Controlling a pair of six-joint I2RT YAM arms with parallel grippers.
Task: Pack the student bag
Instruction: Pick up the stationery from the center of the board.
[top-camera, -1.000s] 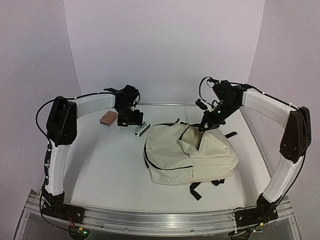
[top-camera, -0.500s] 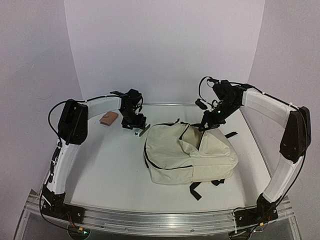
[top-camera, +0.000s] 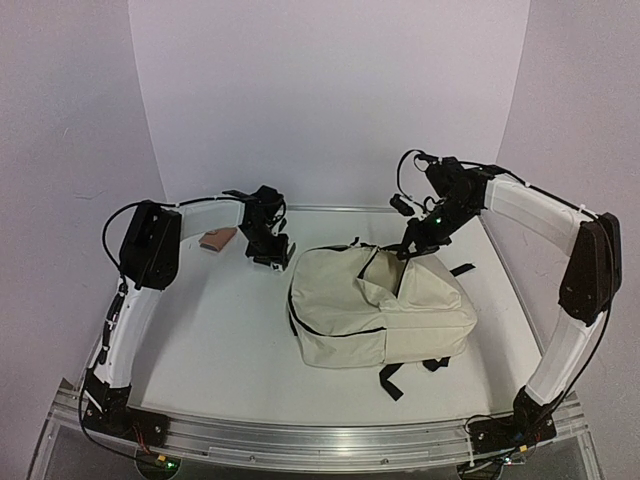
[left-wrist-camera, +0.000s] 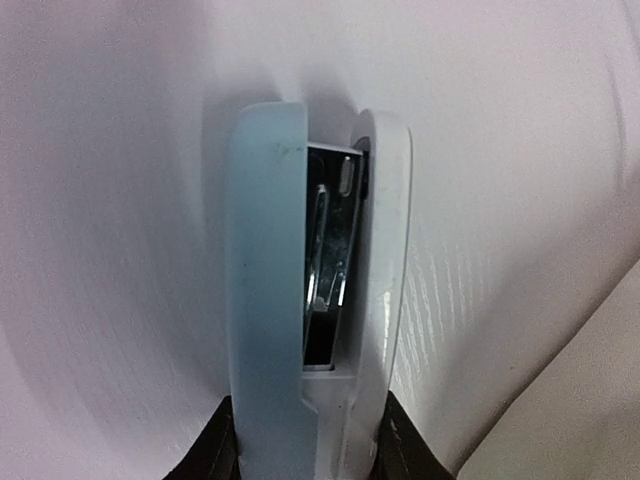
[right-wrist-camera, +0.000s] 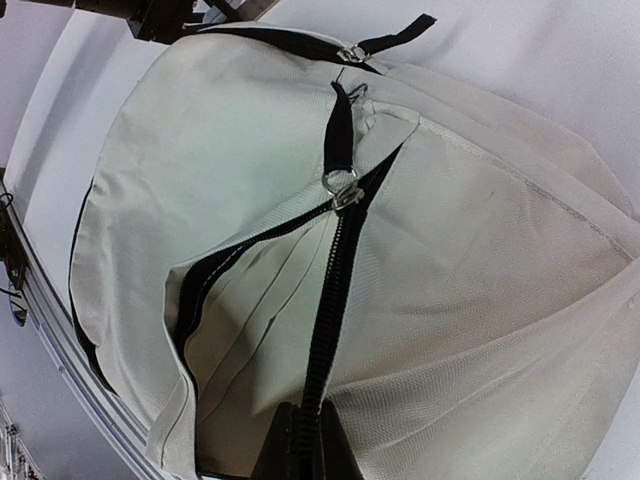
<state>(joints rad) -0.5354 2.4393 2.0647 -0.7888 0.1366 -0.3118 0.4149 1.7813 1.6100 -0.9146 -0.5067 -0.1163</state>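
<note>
Loading is in hand: the left end effector (top-camera: 268, 248) is clamped on a pale blue-and-white stapler (left-wrist-camera: 315, 300), near the student bag (top-camera: 380, 310) lying right of centre on the white desk (top-camera: 220, 330). The right end effector (top-camera: 414, 245) pinches the bag's zipper edge (right-wrist-camera: 330, 290) (holding the mouth open, I judge). Next: carry the stapler over that opening. Plain pale walls (top-camera: 330, 90) surround.

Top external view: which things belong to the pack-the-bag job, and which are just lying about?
In the job:
student bag, main zip partly open
stapler, gripped in the left tool
right tool, pinching the bag's zip edge

Lying about:
small pinkish-brown item on the table, untouched; too small to identify, possibly to be packed later
</note>
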